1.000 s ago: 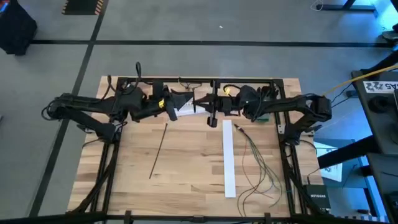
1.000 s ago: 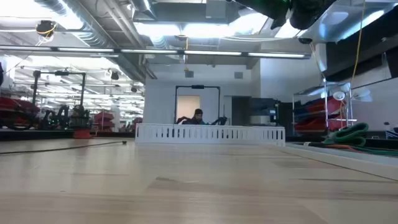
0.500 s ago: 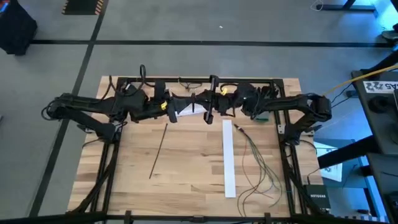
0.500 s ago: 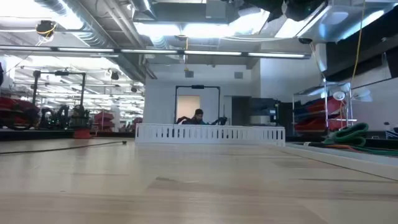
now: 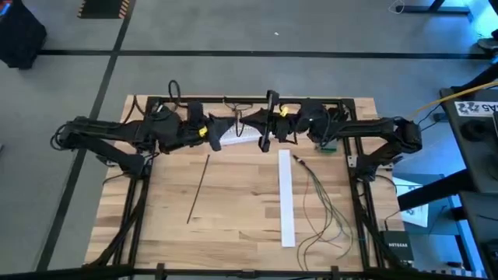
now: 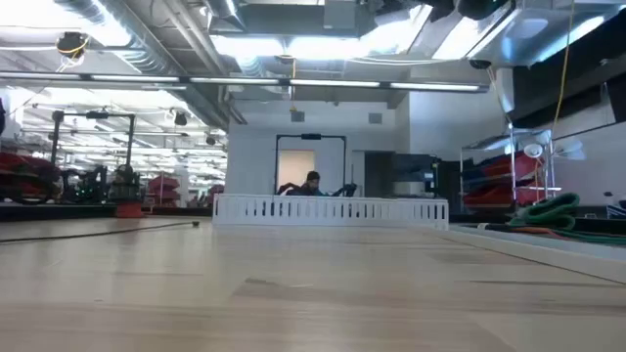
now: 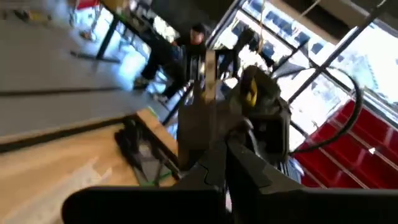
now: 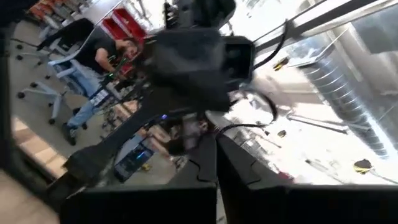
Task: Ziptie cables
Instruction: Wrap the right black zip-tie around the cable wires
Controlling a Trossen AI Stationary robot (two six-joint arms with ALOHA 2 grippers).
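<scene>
Both arms reach in from the sides along the far edge of the table (image 5: 233,225) and meet near its middle. The left gripper (image 5: 233,124) and the right gripper (image 5: 264,128) are close together there, raised above the wood; whether either pair of fingers is parted or closed cannot be told, but a thin, light brownish piece can be seen between the gripper tips.

The cables (image 5: 323,206) lie loose on the right side of the table, thin greenish and dark wires curving from near the top of a white strip (image 5: 285,198) down toward the near right corner. The strip lies lengthwise just left of them, its far end below the right gripper. A thin dark strip (image 5: 198,188) lies at a slight slant on the left half, well apart from the cables.

In the low view the tabletop (image 6: 293,293) runs back to a low white fence (image 6: 331,209), behind which a person (image 6: 311,183) sits. A green coil (image 6: 548,209) rests off to the right.
</scene>
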